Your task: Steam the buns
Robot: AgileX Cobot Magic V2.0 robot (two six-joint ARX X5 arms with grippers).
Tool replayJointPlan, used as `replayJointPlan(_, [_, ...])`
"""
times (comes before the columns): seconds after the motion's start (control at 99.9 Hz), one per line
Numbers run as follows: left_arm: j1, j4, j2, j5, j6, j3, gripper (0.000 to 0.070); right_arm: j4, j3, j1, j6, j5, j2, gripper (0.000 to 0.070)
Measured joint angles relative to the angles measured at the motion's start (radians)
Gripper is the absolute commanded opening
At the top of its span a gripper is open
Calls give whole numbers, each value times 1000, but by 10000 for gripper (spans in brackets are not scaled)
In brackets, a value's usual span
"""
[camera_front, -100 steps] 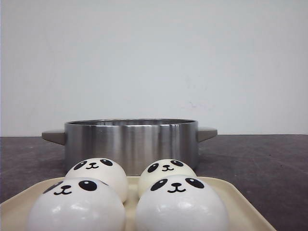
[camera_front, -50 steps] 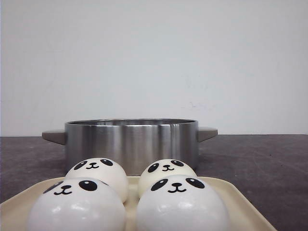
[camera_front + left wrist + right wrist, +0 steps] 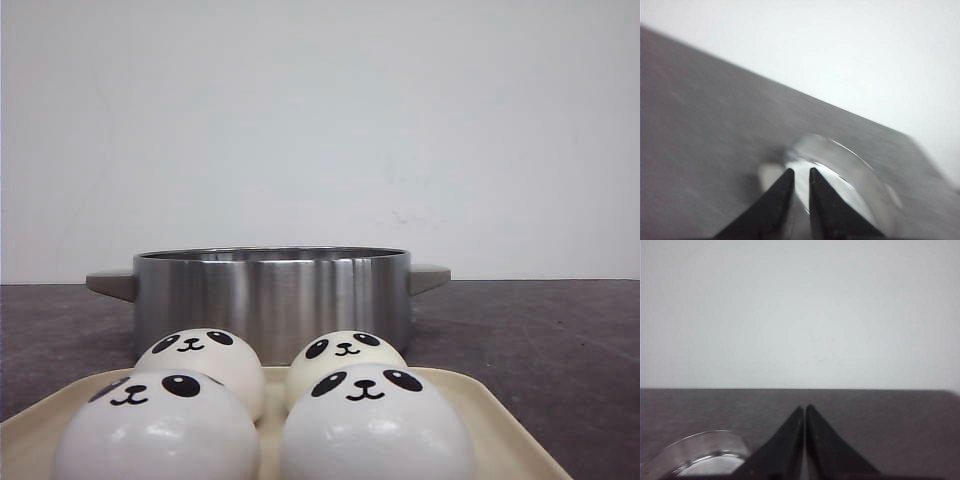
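Observation:
Four glossy white panda-faced buns sit on a cream tray (image 3: 485,412) at the near edge of the front view: front left (image 3: 155,432), front right (image 3: 376,428), back left (image 3: 207,362), back right (image 3: 345,356). Neither gripper shows in the front view. In the blurred left wrist view my left gripper (image 3: 801,171) has a narrow gap between its black fingers and holds nothing; its tips point at the open steel pot on the table. My right gripper (image 3: 805,408) is shut and empty above the dark table.
A steel pot (image 3: 270,295) with two side handles stands just behind the tray, without a lid on it. The pot also shows in the right wrist view (image 3: 700,456), beside the right fingers. A plain white wall runs behind the dark table.

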Motion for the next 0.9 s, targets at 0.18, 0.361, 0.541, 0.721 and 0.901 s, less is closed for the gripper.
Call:
replayJointPlan(0.18, [-8, -23, 294, 52, 110, 382, 15, 44, 194, 0, -45, -73, 150, 0])
replayJointPlan(0.361, [-62, -45, 475, 137, 138, 569, 342, 83, 289, 0, -45, -167, 262, 22])
replayJointPlan(0.541, [-92, -72, 523, 175, 166, 573, 700, 110, 290, 0, 12, -269, 299, 700])
replayJointPlan(0.721, [-125, -106, 535, 171, 179, 573, 700, 54, 290, 0, 79, -340, 329, 700])
replayJointPlan(0.901, [-244, -163, 528, 130, 219, 559, 700, -93, 290, 35, 53, -303, 375, 700])
